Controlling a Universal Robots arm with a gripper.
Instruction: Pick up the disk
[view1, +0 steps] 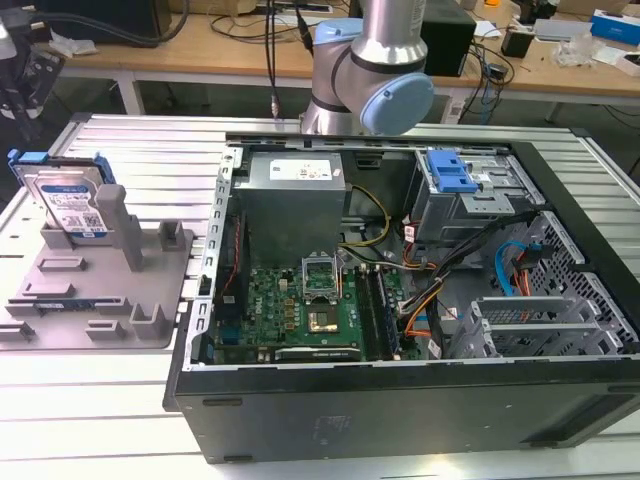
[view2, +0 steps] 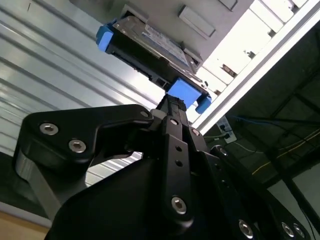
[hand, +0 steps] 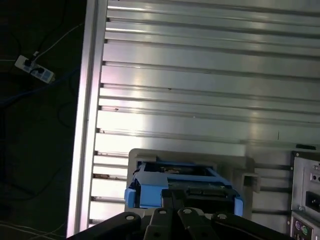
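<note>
The flat silver metal disk (view1: 68, 200) with blue side rails stands on edge in the grey plastic holder (view1: 120, 290), at the exterior view's left (its white-and-blue label's print is too small to read). In the second wrist view, the black gripper (view2: 172, 107) is close by the disk; how wide it stands cannot be told.

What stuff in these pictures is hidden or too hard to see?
1. Exterior view: a post of the grey holder hides the lower part of the disk.
2. Exterior view: the top edge cuts off the arm.
3. Second wrist view: the black body of the hand covers the spot nearest the disk, so touching or not is unclear.
4. First wrist view: the hand covers part of the disk.
</note>
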